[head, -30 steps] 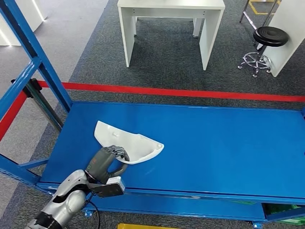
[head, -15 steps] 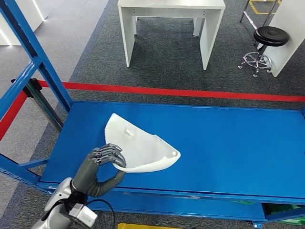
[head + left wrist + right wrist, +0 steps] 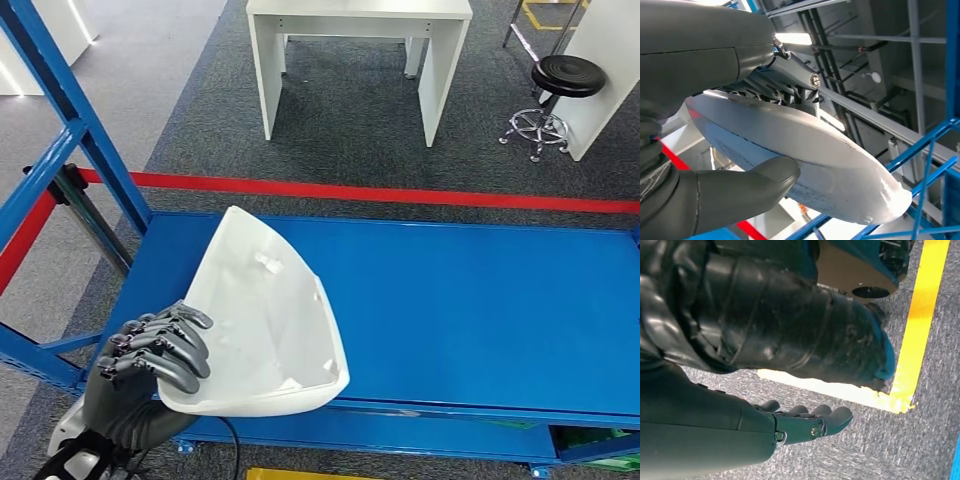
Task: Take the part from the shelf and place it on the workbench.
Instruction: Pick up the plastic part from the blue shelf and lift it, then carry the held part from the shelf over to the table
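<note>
The part is a white curved plastic shell (image 3: 260,320), lifted off the blue shelf deck (image 3: 468,310) and tilted up toward me. My left hand (image 3: 147,375) grips its near left edge, fingers (image 3: 162,345) over the rim. In the left wrist view the shell (image 3: 810,155) sits clamped between the thick thumb (image 3: 734,197) and the darker fingers. My right hand (image 3: 806,425) hangs over grey carpet with straight fingers and nothing in it.
A white workbench (image 3: 358,60) stands across the carpet beyond a red floor line (image 3: 377,192). A black stool (image 3: 555,95) stands at the far right. Blue shelf uprights (image 3: 68,120) rise at the left. A yellow floor line (image 3: 921,325) runs below the right hand.
My left hand has raised the white shell off the shelf deck and drawn it back toward me, tipping it from nearly flat to steeply upturned.
</note>
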You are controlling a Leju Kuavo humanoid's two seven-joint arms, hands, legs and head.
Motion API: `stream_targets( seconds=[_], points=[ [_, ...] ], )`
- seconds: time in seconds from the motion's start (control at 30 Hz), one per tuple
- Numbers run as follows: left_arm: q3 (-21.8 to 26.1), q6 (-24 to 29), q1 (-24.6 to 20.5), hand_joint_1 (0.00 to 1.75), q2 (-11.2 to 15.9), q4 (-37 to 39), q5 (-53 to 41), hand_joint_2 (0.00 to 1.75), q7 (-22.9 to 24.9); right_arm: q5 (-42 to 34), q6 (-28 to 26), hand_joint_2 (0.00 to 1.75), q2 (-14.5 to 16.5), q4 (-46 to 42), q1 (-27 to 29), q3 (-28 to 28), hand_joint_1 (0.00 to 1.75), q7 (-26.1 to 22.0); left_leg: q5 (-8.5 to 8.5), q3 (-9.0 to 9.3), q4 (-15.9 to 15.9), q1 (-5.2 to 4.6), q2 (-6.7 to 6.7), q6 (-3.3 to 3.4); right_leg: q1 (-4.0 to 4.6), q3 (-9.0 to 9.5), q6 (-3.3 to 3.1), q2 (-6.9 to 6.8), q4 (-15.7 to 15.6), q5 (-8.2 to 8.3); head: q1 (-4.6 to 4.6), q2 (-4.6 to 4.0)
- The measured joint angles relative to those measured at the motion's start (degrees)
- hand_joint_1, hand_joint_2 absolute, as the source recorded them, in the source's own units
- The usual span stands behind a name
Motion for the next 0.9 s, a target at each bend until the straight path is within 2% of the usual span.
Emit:
stream_targets(
  seconds=[0.33, 0.43, 0.5, 0.57, 0.63, 0.67, 0.7, 0.73, 0.77, 0.8, 0.83, 0.87, 0.9],
  points=[
    [-1.38, 0.69, 1.0, 1.75, 0.75, -3.06, 4.47, 1.75, 0.0, 0.85, -0.77, 0.0, -0.33, 0.0, 0.03, -1.13, 0.0, 1.28, -0.15, -0.05, 0.28, -0.22, 0.0, 0.24, -0.28, 0.01, 0.2, -0.01, -0.09, 0.13, -0.03, 0.0],
    [-1.63, 1.22, 1.5, 1.75, 0.81, -3.63, 4.64, 1.75, 0.0, 1.25, -1.01, 0.0, -0.37, 0.0, 0.01, -1.19, 0.0, 1.17, -0.18, -0.21, 0.41, -0.43, 0.0, 0.61, -0.48, 0.05, 0.52, -0.04, -0.22, 0.27, -0.04, 0.0],
    [-1.87, 1.7, 1.68, 1.75, 0.82, -4.07, 4.63, 1.75, 0.0, 1.47, -1.07, 0.0, -0.42, -0.02, -0.04, -1.2, 0.0, 0.97, 0.28, -0.06, -0.29, -0.34, 0.04, 1.17, -0.5, 0.01, 0.9, -0.03, -0.3, 0.19, -0.02, 0.0],
    [-2.2, 2.02, 1.74, 1.75, 0.83, -4.41, 4.61, 1.75, -0.01, 1.65, -1.07, 0.0, -0.55, -0.05, -0.08, -1.2, 0.0, 0.86, 0.94, 0.2, -1.29, -0.01, 0.13, 1.84, -0.52, -1.41, 1.2, 0.14, 2.41, -1.7, 0.27, 0.0],
    [-2.47, 2.07, 1.89, 1.75, 0.84, -4.52, 4.54, 1.75, -0.02, 1.72, -1.07, 0.0, -0.7, -0.06, -0.04, -1.2, 0.0, 0.86, 1.19, 0.12, -1.56, 0.13, 0.16, 2.11, -0.67, -4.93, 1.47, 0.27, 9.65, -5.27, 0.65, 0.0],
    [-2.56, 2.07, 2.01, 1.75, 0.86, -4.53, 4.49, 1.75, -0.02, 1.74, -1.07, 0.0, -0.76, -0.05, 0.02, -1.2, 0.0, 0.87, 1.18, 0.06, -1.54, 0.14, 0.15, 2.1, -0.73, -6.71, 1.65, 0.28, 13.29, -6.51, 0.74, 0.0],
    [-2.63, 2.06, 2.12, 1.75, 0.88, -4.53, 4.45, 1.75, -0.02, 1.74, -1.07, 0.0, -0.82, -0.05, 0.08, -1.2, 0.0, 0.87, 1.14, 0.07, -1.5, 0.17, 0.15, 2.04, -0.8, -7.81, 1.82, 0.28, 15.39, -6.81, 0.76, 0.0],
    [-2.69, 2.06, 2.2, 1.75, 0.9, -4.53, 4.43, 1.75, -0.01, 1.75, -1.07, 0.0, -0.9, -0.05, 0.12, -1.2, 0.0, 0.88, 1.05, 0.14, -1.43, 0.25, 0.14, 1.9, -0.89, -7.86, 1.96, 0.26, 15.25, -5.94, 0.75, 0.0],
    [-2.73, 2.06, 2.24, 1.75, 0.92, -4.53, 4.43, 1.75, -0.01, 1.75, -1.07, 0.0, -0.98, -0.05, 0.13, -1.2, 0.0, 0.88, 0.89, 0.23, -1.27, 0.39, 0.12, 1.66, -1.02, -6.79, 2.07, 0.21, 12.78, -4.07, 0.75, 0.0],
    [-2.75, 2.06, 2.27, 1.75, 0.93, -4.54, 4.43, 1.75, -0.01, 1.76, -1.07, 0.0, -1.05, -0.06, 0.11, -1.2, 0.0, 0.88, 0.63, 0.31, -0.99, 0.55, 0.11, 1.26, -1.17, -4.98, 2.22, 0.06, 8.79, -1.99, 0.77, 0.0],
    [-2.77, 2.06, 2.29, 1.75, 0.94, -4.56, 4.43, 1.75, -0.01, 1.77, -1.06, 0.0, -1.09, -0.06, 0.05, -1.2, 0.0, 0.88, 0.33, 0.28, -0.61, 0.58, 0.09, 0.79, -1.15, -3.22, 2.27, -0.08, 5.15, -0.63, 0.92, 0.0],
    [-2.79, 2.06, 2.32, 1.75, 0.94, -4.59, 4.43, 1.75, -0.01, 1.78, -1.04, 0.0, -1.09, -0.05, -0.03, -1.2, 0.0, 0.87, 0.09, 0.14, -0.19, 0.54, 0.07, 0.3, -1.12, -1.89, 2.01, -0.15, 2.52, 0.08, 1.06, 0.0],
    [-2.82, 2.06, 2.34, 1.75, 0.94, -4.63, 4.42, 1.75, -0.01, 1.79, -1.03, 0.0, -1.1, -0.05, -0.08, -1.2, 0.0, 0.87, -0.04, -0.02, 0.13, 0.44, 0.06, -0.13, -1.03, -1.26, 1.63, -0.17, 1.28, 0.08, 1.1, 0.0]
  ],
)
